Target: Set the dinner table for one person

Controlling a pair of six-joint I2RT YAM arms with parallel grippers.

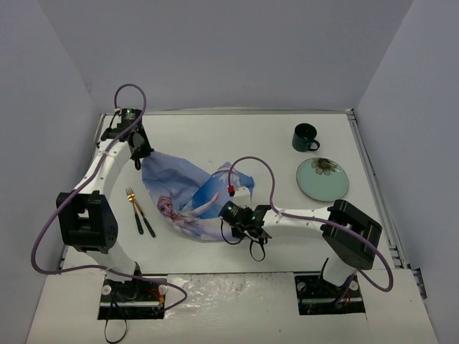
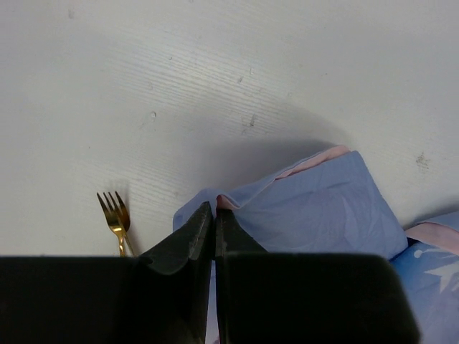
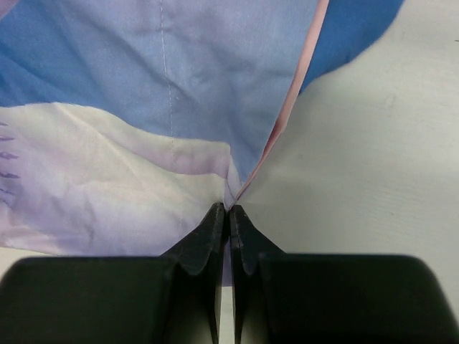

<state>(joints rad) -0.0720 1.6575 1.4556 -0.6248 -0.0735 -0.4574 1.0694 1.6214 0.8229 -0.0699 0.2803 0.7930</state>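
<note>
A blue cloth [image 1: 188,193] printed with a cartoon figure lies crumpled in the middle of the white dinner table [image 1: 215,136]. My left gripper [image 1: 140,154] is shut on the cloth's far left corner; in the left wrist view the pink-edged corner [image 2: 219,202] sits pinched between the fingertips [image 2: 214,212]. My right gripper [image 1: 228,213] is shut on the cloth's near right edge, where the pink hem [image 3: 276,136] runs into the closed tips [image 3: 229,213]. A gold fork [image 1: 133,206] with a dark handle lies left of the cloth, also visible as a gold fork [image 2: 112,218] in the left wrist view.
A dark green mug [image 1: 305,137] stands at the back right. A pale green plate [image 1: 323,178] with a flower print lies in front of it. A second dark-handled utensil [image 1: 148,225] lies beside the fork. Grey walls surround the table.
</note>
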